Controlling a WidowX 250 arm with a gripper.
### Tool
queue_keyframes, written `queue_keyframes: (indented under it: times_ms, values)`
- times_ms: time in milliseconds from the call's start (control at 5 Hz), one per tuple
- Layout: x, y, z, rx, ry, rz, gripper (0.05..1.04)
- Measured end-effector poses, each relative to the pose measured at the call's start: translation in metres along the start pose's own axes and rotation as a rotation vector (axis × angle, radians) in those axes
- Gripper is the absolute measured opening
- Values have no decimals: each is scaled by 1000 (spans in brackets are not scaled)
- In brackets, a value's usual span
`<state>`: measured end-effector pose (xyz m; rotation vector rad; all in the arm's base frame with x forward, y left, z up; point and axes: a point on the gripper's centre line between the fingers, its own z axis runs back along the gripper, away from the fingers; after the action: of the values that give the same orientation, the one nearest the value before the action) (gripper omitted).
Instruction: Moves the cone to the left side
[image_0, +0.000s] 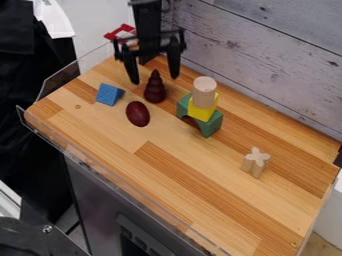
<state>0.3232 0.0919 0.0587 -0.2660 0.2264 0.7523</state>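
The gripper (155, 80) points down, its 2 fingers spread apart, the tip of the dark cone (155, 93) showing between them. The top edge cuts off the arm (147, 17).

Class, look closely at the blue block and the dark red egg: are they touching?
Apart. The camera view shows a strip of the counter between the blue block and the dark red egg.

One cone (155, 89), one oval (137, 114), five blocks (109, 94)
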Motion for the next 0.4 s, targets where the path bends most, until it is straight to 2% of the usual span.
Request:
queue_keyframes:
  times_ms: [200,400]
  values:
    - [-17,-2,35,20,-82,-25,999]
    - [-45,-10,62,81,-120,-67,999]
